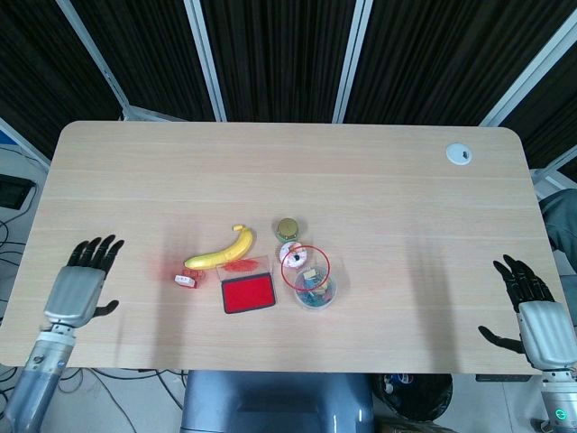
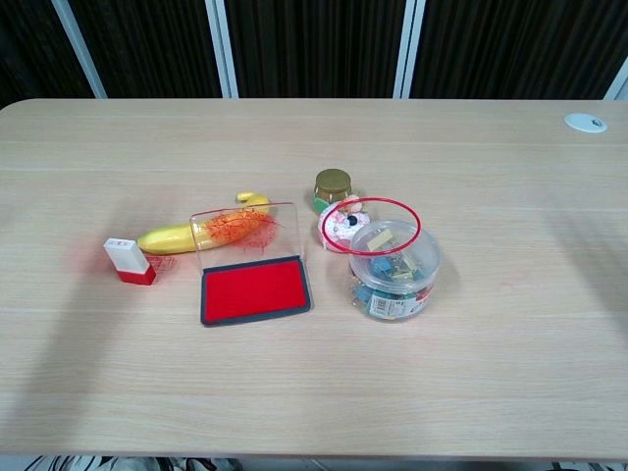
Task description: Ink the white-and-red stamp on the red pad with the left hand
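The white-and-red stamp [image 1: 187, 280] [image 2: 128, 261] stands alone on the table, left of the red ink pad [image 1: 248, 294] [image 2: 255, 288], whose clear lid stands raised behind it. My left hand [image 1: 81, 286] hovers far to the left near the table's left edge, fingers spread and holding nothing; the chest view does not show it. My right hand [image 1: 528, 308] sits at the front right corner, fingers spread and empty, also outside the chest view.
A banana [image 1: 221, 254] [image 2: 196, 232] lies just behind the stamp and pad. A small gold-lidded jar [image 2: 334, 186], a round pink item [image 2: 342, 225] and a clear tub of small items [image 2: 392, 271] with a red-rimmed lid cluster right of the pad. A white grommet [image 1: 459, 153] sits far right.
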Tool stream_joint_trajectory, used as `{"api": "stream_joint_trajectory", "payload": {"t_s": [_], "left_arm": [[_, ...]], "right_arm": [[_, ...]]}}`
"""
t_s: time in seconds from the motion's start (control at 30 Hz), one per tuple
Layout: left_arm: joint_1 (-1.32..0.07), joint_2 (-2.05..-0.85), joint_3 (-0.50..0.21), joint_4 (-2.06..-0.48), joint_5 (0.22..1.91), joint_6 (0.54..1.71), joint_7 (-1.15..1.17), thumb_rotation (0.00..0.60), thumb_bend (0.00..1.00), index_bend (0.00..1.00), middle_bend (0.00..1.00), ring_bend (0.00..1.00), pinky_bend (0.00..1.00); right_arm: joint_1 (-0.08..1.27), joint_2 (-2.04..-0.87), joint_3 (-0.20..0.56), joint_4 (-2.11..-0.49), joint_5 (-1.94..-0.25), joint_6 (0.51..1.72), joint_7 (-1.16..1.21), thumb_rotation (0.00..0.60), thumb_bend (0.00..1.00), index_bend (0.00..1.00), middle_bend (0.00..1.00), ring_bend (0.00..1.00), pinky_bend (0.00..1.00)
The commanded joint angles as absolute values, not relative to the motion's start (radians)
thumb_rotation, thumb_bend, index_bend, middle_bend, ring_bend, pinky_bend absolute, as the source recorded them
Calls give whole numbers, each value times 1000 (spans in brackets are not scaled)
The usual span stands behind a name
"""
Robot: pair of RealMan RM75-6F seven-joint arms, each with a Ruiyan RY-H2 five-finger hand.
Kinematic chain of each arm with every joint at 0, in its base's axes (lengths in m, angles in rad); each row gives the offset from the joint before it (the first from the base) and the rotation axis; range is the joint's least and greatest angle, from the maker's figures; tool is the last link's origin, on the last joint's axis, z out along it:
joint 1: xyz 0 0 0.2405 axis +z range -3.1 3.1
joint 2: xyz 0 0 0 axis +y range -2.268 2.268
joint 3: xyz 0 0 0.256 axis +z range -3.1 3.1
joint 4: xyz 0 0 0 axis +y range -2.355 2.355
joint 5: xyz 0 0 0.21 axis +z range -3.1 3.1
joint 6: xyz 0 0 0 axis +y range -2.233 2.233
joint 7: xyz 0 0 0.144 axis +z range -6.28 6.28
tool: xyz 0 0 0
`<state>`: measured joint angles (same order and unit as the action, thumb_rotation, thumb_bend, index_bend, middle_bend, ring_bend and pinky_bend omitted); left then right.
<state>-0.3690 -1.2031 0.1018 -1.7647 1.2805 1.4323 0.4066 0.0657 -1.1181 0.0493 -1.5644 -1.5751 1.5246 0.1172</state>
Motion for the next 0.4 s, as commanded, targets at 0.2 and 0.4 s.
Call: {"api": "stream_joint_trajectory", "payload": {"t_s": [0.2,0.4], "left_arm": [[-225,-1132,153,-1703,1374,1532,224,600,77,0,0,0,0],[-210,-1124,122,-1697,1380,1521,198,600,77,0,0,0,0]], "right_arm": [[61,-1136,49,-1544,-1600,1558,91,600,28,0,0,0,162],[59,-1136,52,-1540,-1590,1557,99,600,29,0,0,0,162]]}}
